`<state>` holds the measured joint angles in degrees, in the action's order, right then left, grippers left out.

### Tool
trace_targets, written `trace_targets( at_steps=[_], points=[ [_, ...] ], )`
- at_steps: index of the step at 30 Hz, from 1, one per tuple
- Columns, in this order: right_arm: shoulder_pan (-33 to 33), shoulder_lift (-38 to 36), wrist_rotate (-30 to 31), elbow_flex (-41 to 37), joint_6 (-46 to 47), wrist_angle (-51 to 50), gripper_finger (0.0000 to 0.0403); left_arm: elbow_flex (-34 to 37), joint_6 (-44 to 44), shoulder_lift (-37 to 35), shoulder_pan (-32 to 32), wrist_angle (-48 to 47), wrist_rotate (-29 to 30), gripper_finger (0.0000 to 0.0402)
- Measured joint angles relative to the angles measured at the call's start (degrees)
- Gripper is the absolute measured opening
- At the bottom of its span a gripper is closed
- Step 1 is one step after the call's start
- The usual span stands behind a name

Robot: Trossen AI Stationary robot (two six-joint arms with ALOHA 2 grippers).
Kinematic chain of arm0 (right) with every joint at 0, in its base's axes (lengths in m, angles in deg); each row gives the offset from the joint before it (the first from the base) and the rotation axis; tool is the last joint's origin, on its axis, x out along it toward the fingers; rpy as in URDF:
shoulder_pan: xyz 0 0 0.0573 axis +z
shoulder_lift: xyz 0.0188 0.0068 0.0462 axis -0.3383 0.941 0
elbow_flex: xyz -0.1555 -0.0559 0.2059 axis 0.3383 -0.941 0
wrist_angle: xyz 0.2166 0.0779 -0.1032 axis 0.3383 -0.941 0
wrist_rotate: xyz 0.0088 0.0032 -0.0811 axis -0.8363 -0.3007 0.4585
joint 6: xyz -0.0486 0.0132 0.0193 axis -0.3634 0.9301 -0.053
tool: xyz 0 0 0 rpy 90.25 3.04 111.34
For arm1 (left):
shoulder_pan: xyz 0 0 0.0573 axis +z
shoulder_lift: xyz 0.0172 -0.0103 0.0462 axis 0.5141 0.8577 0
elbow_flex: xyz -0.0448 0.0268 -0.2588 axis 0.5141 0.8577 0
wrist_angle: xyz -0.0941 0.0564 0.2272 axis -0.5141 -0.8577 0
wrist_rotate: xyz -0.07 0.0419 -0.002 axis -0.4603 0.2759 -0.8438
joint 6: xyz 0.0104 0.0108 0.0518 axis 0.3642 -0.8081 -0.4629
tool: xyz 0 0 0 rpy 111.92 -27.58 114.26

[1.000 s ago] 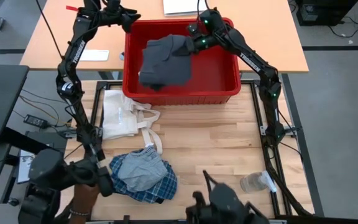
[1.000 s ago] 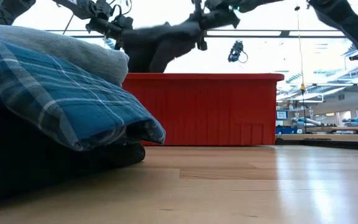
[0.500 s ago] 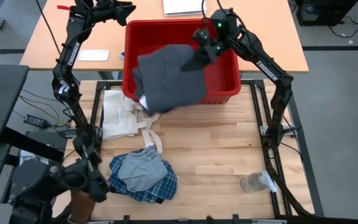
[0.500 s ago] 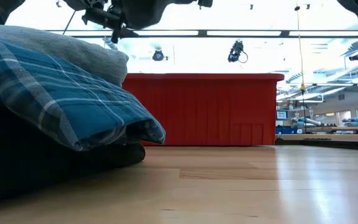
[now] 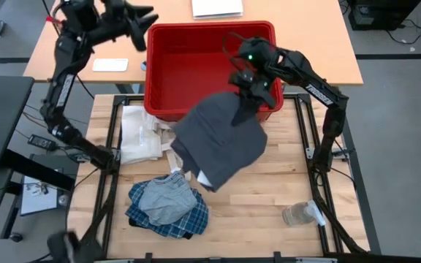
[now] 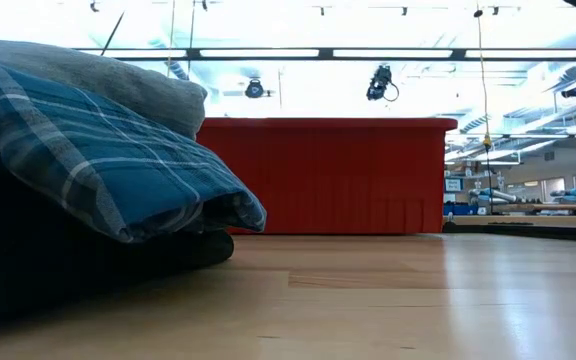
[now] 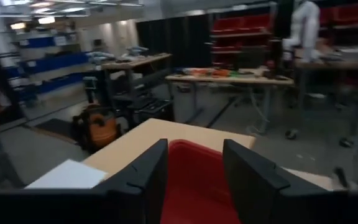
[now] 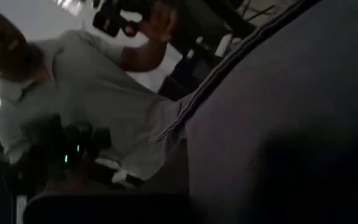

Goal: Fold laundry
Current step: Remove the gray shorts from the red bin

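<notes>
The dark grey garment (image 5: 221, 142) hangs spread out under my right gripper (image 5: 241, 102), above the table just in front of the red bin (image 5: 210, 28); it fills the right half of the right wrist view (image 8: 291, 124). The blue-and-white plaid shirt (image 5: 168, 208) lies crumpled on the table near the front edge, large in the low view (image 6: 118, 170). My left gripper (image 5: 143, 28) is open, held high over the bin's far left corner, touching nothing; its fingers frame the bin in the left wrist view (image 7: 194, 168). My right gripper is shut on the dark grey garment at its upper edge (image 5: 234, 101), coming in nearly level. The fingers themselves show in the high view. The garment hangs slack below the hold, lifted clear of the bin; the low view shows none of it at table height.
A cream tote bag (image 5: 139, 135) with long straps lies on the table's left side. A clear plastic bottle (image 5: 302, 213) lies near the front right corner. The red bin (image 6: 328, 180) stands at the far edge. A person (image 8: 73, 81) shows beyond the table in the right wrist view.
My right gripper has carried the dark grey garment up out of the red bin and toward the table's near edge; the garment has left the bin and hangs unfolded over the table. My left arm has swung away toward the far left.
</notes>
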<state>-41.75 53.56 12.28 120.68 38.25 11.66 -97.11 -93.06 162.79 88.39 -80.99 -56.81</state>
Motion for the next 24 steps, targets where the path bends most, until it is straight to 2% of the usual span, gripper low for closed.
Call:
trace_targets(
  at_steps=[7,10,12,14,18,21,24],
  points=[
    [8.2,0.9,0.7,0.0,0.2,3.0,0.0035,0.0,-3.9,-5.0,-8.9,-8.5,1.5,0.0153],
    [12.0,1.0,3.7,0.0,2.1,4.8,0.0035,1.0,-5.1,-6.2,-12.8,-8.1,3.2,0.0153],
    [14.1,1.0,6.3,0.0,3.4,5.5,0.0035,3.9,-5.0,-7.5,-15.2,-5.6,5.0,0.0153],
    [15.7,1.0,8.0,0.0,5.1,5.6,0.0035,8.8,-4.2,-9.3,-17.9,-1.2,7.3,0.0153],
    [17.1,1.0,12.9,0.0,11.4,7.5,0.0035,23.0,-1.2,-15.4,-24.0,9.6,12.8,0.0153],
    [17.6,1.0,17.0,-0.1,16.9,11.5,0.0035,33.7,2.5,-22.4,-28.5,16.2,18.4,0.0153],
    [18.7,1.0,19.0,-1.4,20.9,17.5,0.0035,42.0,4.3,-30.6,-33.5,18.6,24.0,0.0153]
  ],
)
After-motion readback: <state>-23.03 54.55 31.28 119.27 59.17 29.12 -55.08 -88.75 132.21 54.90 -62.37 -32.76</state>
